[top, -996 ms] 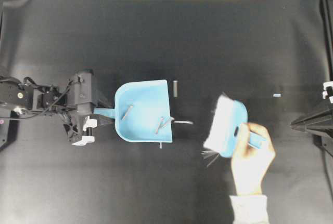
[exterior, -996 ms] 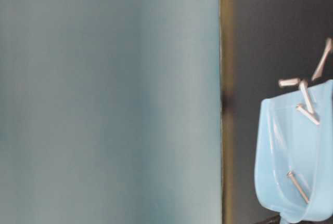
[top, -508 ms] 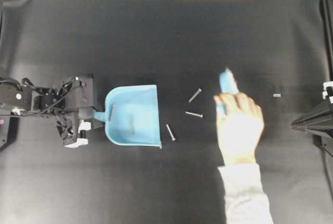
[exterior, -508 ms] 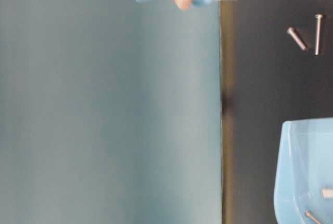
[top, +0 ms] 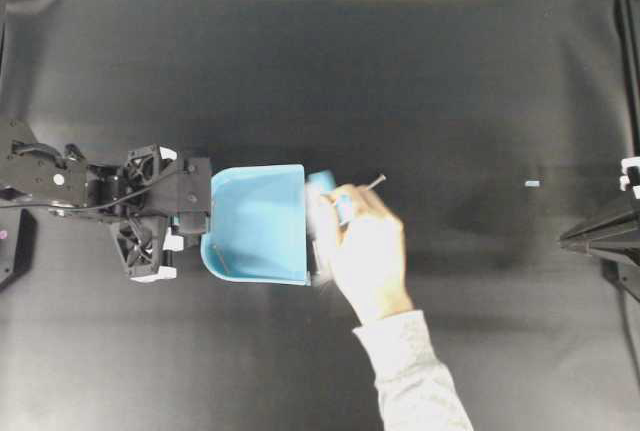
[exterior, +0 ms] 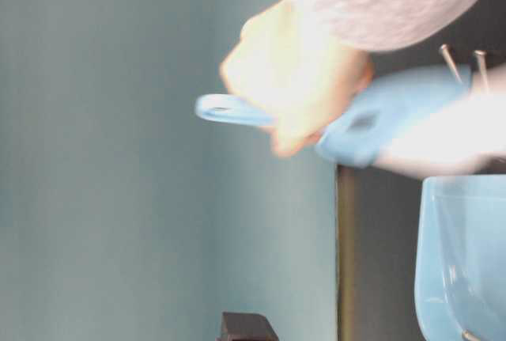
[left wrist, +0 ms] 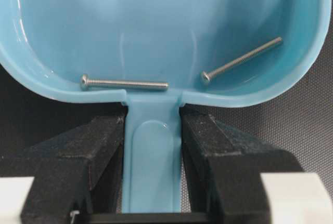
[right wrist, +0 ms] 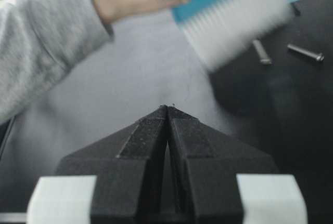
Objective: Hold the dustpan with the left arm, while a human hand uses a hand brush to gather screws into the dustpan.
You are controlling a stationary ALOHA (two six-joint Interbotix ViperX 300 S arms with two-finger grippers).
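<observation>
Left gripper (left wrist: 154,146): clamping the light blue plastic scoop-shaped dustpan's (top: 258,221) handle.
Bare human hand (top: 368,256): pressing the small blue white-bristled brush (right wrist: 237,12) against the dustpan's front edge.
Right gripper (right wrist: 167,114): clenched, holding nothing.

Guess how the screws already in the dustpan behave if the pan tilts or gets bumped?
Both screws in the dustpan lie near its back wall; being thin, round shafts on smooth glossy plastic, they would likely roll or slide. The raised wall probably contains them. The left gripper clamps only the narrow handle, so a hard brush push might twist the pan.
</observation>
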